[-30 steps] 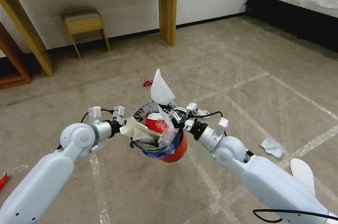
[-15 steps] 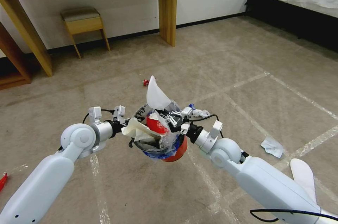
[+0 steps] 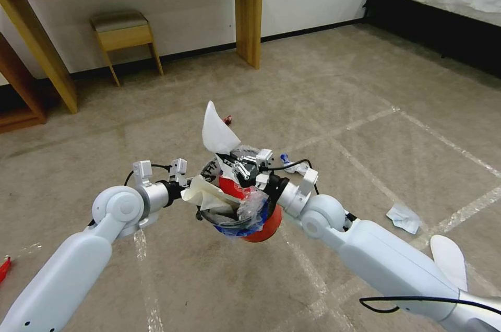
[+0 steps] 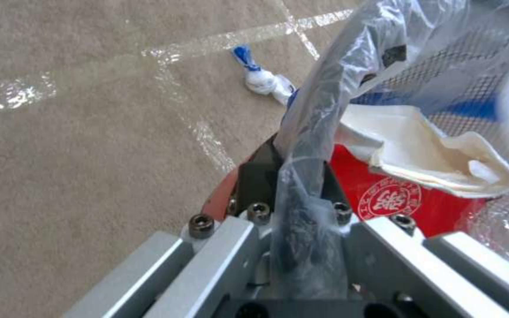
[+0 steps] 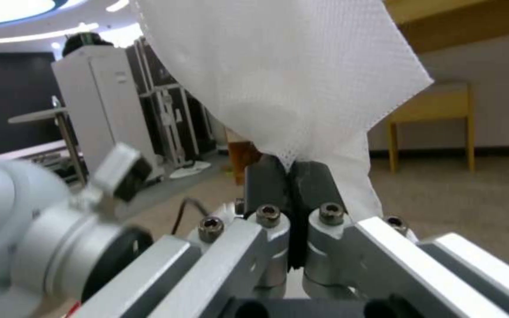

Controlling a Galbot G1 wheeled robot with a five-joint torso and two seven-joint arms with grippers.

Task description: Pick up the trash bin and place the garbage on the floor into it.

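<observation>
While the left gripper clamped the red, plastic-lined trash bin's rim to hold it aloft, the right gripper pinched a white slipper sole above it for dropping in.

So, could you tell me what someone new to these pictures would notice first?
Most striking is the white sheet standing up from the right gripper, pinched above the trash bin. The bin hangs off the floor in the middle, stuffed with litter, with the left gripper clamped on its bagged rim. On the carpet to the right lie a crumpled tissue and a white slipper sole.
</observation>
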